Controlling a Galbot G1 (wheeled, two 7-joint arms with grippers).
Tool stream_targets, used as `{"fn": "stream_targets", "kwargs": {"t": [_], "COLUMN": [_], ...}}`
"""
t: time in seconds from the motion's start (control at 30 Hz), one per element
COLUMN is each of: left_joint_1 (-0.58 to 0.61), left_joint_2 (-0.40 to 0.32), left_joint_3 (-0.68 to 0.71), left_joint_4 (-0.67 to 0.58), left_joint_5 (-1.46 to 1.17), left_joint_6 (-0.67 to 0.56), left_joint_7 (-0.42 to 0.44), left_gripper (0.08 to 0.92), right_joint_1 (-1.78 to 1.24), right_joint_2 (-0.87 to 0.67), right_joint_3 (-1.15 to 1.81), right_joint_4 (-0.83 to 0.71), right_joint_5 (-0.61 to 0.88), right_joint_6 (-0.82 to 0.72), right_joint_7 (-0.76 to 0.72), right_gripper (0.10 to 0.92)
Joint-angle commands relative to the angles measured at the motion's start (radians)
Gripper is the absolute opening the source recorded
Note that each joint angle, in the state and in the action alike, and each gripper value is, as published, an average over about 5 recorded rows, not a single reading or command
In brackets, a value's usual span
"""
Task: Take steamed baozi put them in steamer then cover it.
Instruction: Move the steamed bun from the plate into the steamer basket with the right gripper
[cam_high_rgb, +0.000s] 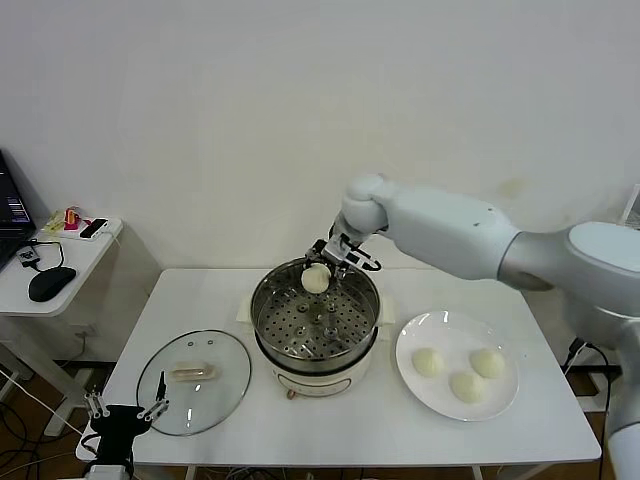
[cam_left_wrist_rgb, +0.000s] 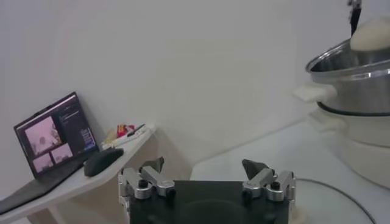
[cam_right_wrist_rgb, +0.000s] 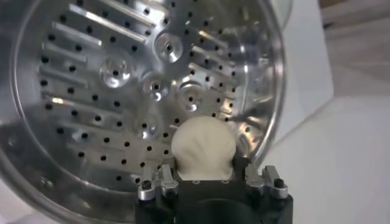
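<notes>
Nearest, the open left gripper (cam_high_rgb: 125, 408) idles by the cover (cam_high_rgb: 194, 380); right gripper (cam_high_rgb: 330, 262) clamps a baozi (cam_high_rgb: 316, 279) over the steamer (cam_high_rgb: 315, 325).

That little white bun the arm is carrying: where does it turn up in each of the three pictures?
Head view: the bun sits in the right pincer, over the far rim of the steamer.
Left wrist view: top right corner, bun above the steamer.
Right wrist view: bottom centre, bun in the right pincer.
Shared landmark: the shiny steamer.
</notes>
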Motion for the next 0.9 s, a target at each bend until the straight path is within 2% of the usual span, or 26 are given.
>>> {"fn": "stream_targets", "kwargs": {"t": [0.03, 0.3, 0.4, 0.5, 0.67, 0.9], "left_joint_1": [-0.005, -0.008, -0.008, -0.011, -0.014, -0.02], "left_joint_2": [0.002, 0.005, 0.004, 0.004, 0.008, 0.027], "left_joint_3": [-0.002, -0.012, -0.012, -0.009, -0.008, -0.007], "left_joint_4": [0.007, 0.014, 0.013, 0.013, 0.009, -0.003], "left_joint_5": [-0.002, -0.008, -0.009, -0.008, -0.009, -0.018], "left_joint_6": [-0.001, -0.002, -0.001, 0.0, 0.004, 0.012], "left_joint_7": [-0.001, -0.002, -0.002, -0.002, 0.0, 0.006], "left_gripper": [0.823, 0.823, 0.823, 0.823, 0.823, 0.823], "right_joint_1": [-0.046, -0.063, -0.053, -0.023, 0.109, 0.338], "right_joint_2": [0.053, 0.081, 0.075, 0.052, -0.038, -0.285], "right_joint_3": [0.009, 0.02, 0.011, -0.003, -0.049, -0.122], "right_joint_4": [-0.083, -0.111, -0.095, -0.043, 0.144, 0.441], "right_joint_5": [-0.138, -0.153, -0.125, -0.049, 0.176, 0.448], "right_joint_6": [0.083, 0.088, 0.079, 0.032, -0.167, -0.483], "right_joint_7": [0.027, 0.037, 0.04, 0.018, -0.05, -0.109], "right_gripper": [0.577, 0.583, 0.617, 0.693, 0.808, 0.823]}}
